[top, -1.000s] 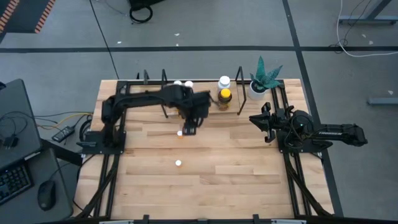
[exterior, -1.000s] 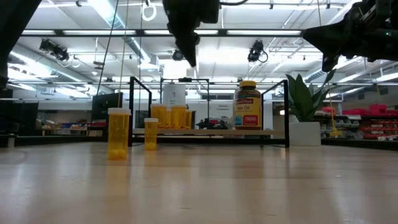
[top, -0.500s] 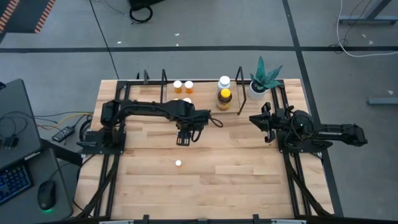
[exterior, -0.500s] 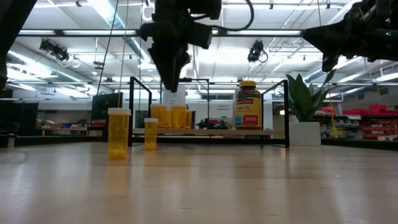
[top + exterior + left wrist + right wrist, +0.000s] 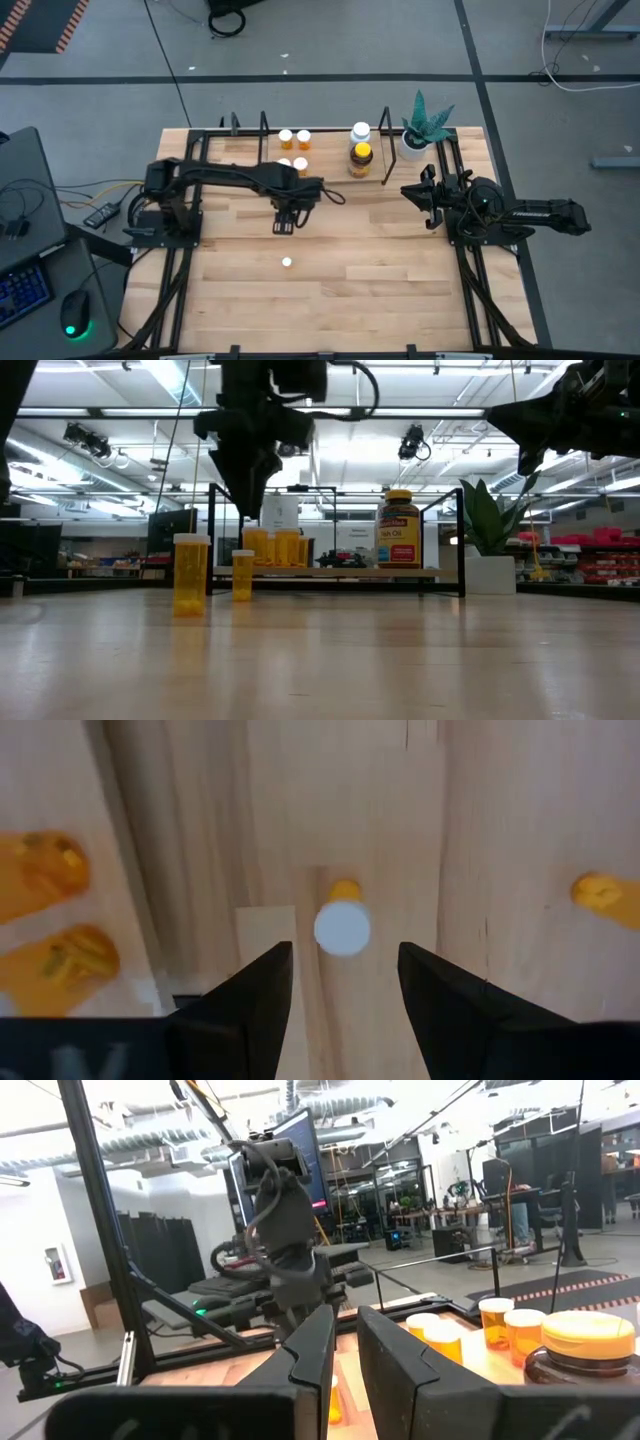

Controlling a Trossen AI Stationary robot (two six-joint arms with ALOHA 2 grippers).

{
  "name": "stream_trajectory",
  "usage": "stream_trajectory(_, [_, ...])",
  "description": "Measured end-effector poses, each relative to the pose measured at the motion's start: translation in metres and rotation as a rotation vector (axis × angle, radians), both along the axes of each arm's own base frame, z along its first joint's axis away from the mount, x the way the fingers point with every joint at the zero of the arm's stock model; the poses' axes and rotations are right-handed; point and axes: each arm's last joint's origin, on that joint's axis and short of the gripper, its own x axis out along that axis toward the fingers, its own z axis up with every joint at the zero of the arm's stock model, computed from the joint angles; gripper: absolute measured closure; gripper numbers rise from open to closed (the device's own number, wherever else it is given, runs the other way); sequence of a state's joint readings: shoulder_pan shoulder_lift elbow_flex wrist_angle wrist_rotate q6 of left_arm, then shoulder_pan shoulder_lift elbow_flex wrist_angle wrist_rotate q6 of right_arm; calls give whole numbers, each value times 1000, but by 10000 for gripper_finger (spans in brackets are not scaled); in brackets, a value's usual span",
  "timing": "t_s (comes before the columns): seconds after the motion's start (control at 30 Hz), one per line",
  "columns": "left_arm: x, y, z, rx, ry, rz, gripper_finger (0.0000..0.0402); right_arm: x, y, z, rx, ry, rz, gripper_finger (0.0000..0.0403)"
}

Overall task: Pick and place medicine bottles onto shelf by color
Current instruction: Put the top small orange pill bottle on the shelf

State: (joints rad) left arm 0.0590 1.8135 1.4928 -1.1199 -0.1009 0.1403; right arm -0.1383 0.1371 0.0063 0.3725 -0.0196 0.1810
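Two small orange medicine bottles with white caps stand upright on the table. One [image 5: 342, 927] [image 5: 243, 574] is straight below my left gripper [image 5: 345, 985] [image 5: 245, 500], which points down, open, with its fingertips above the cap. The other [image 5: 287, 262] [image 5: 190, 573] stands nearer the table's front edge. On the shelf [image 5: 230, 152] at the far edge stand several orange bottles [image 5: 294, 138], a white bottle [image 5: 360, 131] and an amber yellow-capped bottle [image 5: 361, 155]. My right gripper [image 5: 428, 195] waits folded back at the table's right side, shut.
A white pot with a green plant [image 5: 424, 125] stands at the far right, beside the shelf's black posts [image 5: 462, 540]. Bare wooden tabletop [image 5: 380, 270] lies in front of the shelf and around the two standing bottles.
My left gripper has come away from the shelf, moving toward the table's near and left edges and going down. It now hangs over the farther of the two bottles on the table. The bottles have not moved.
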Motion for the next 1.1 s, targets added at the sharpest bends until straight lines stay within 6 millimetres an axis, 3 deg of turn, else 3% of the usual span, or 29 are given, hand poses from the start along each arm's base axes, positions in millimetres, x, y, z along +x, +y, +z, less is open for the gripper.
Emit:
stream_trajectory(0.3, [-26, -4, 6, 0, -149, 33, 206, 0, 0, 0, 0, 0, -1, 346])
stream_trajectory(0.77, [-34, -4, -26, -2, -150, 47, 127, 0, 0, 0, 0, -3, 0, 346])
stream_trajectory(1.1, [-36, -4, -41, -1, -173, 44, 111, 0, 0, 0, -1, -4, 0, 346])
